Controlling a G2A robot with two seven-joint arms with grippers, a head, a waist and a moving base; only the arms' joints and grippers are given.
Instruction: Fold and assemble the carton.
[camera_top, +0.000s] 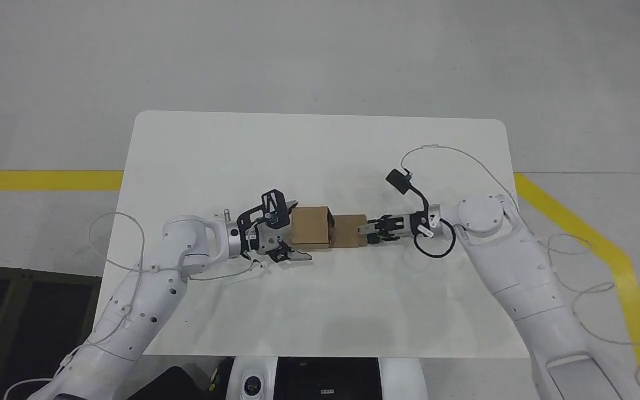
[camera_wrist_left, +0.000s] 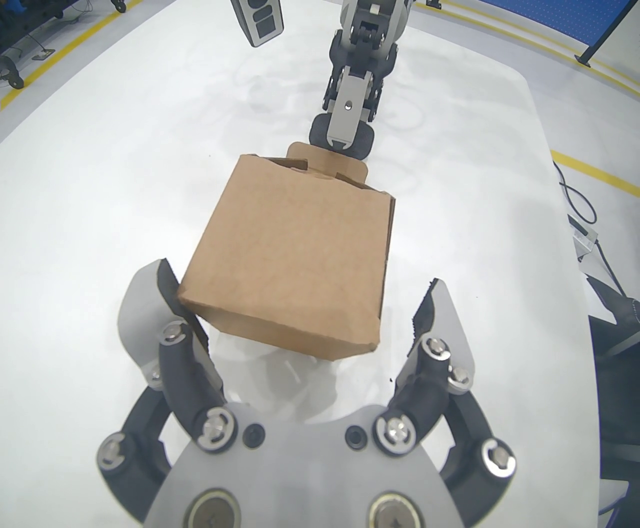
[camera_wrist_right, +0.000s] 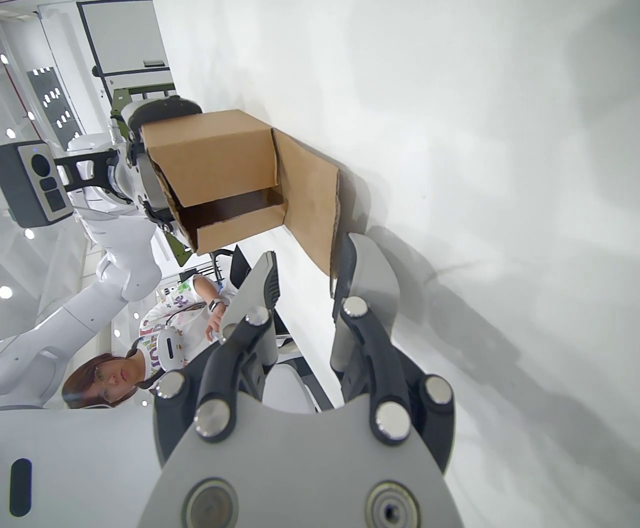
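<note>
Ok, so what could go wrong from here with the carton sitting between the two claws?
1. The left claw is open, with one pad touching a corner of the carton. A push from the other end could slide or twist it on the table.
2. The right claw is open at the edge of the flap, which may slip away or crease instead of folding in.

The carton (camera_wrist_left: 290, 260)'s own top hides its open right end from your left wrist view. Its left corner covers part of the left gripper (camera_wrist_left: 299, 279)'s pad (camera_wrist_left: 169, 287), and you cannot tell whether the right gripper (camera_wrist_right: 311, 250) touches the flap (camera_wrist_right: 307, 200).
</note>
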